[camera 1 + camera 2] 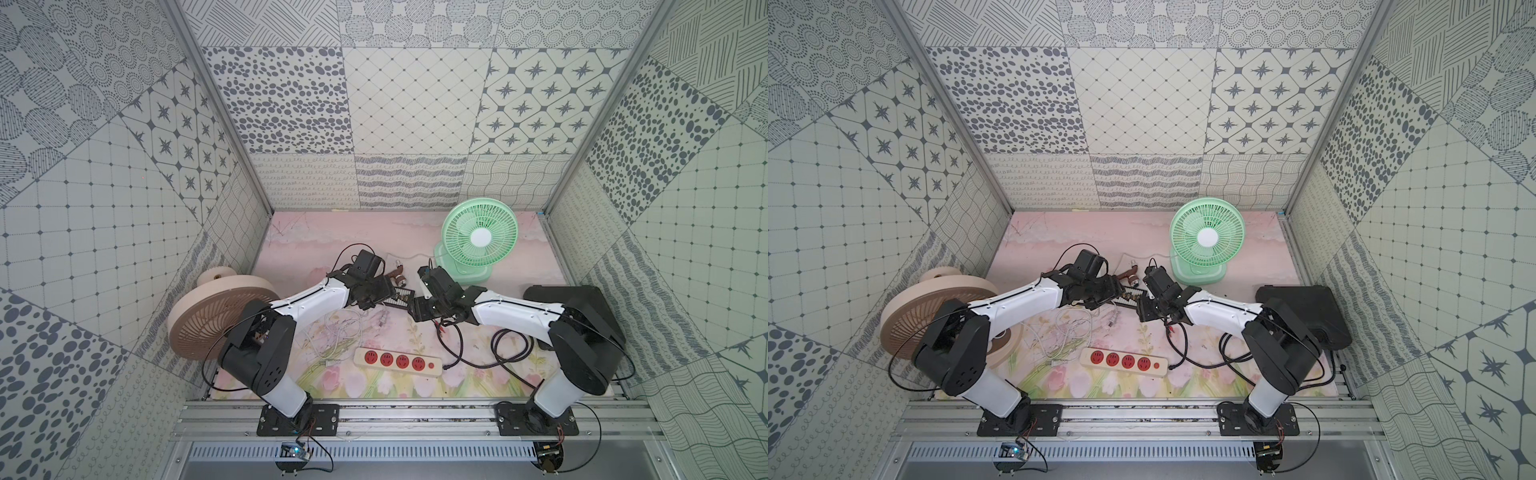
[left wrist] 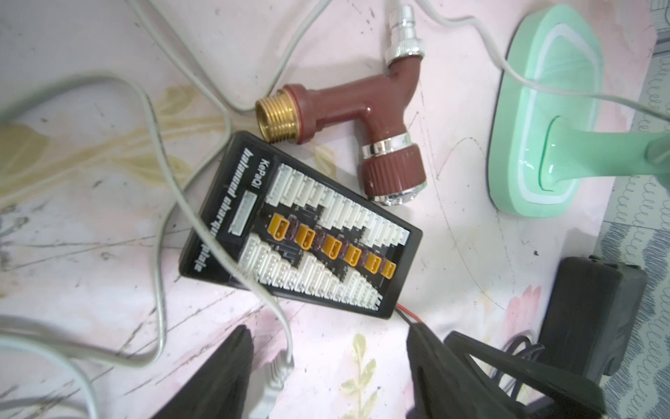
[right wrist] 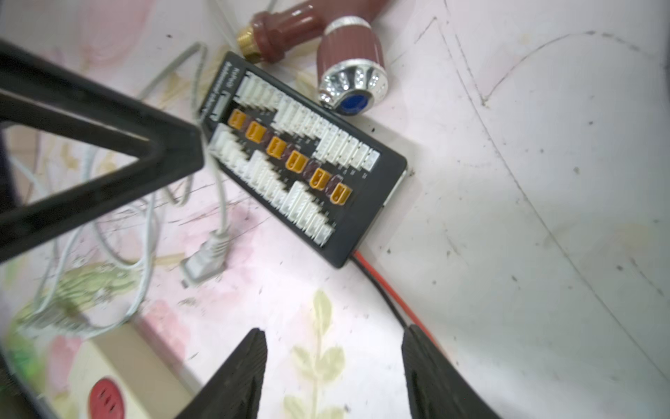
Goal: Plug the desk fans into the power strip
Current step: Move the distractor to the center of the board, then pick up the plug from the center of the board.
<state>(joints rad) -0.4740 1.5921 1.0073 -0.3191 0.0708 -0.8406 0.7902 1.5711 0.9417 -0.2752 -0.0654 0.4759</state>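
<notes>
White cord tangle point(image 1: 335, 331) beside power strip point(image 1: 397, 362)

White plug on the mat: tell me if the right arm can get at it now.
Likely yes. The white plug lies uncovered on the mat and the right gripper hangs open near it. The left gripper, also open, is close to the plug and may crowd the approach.

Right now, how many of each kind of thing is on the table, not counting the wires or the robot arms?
Fans: 2 (green desk fan, beige fan)
Power strip: 1
Black charging board: 1
Maroon tap fitting: 1
Black case: 1
Total: 6
</notes>
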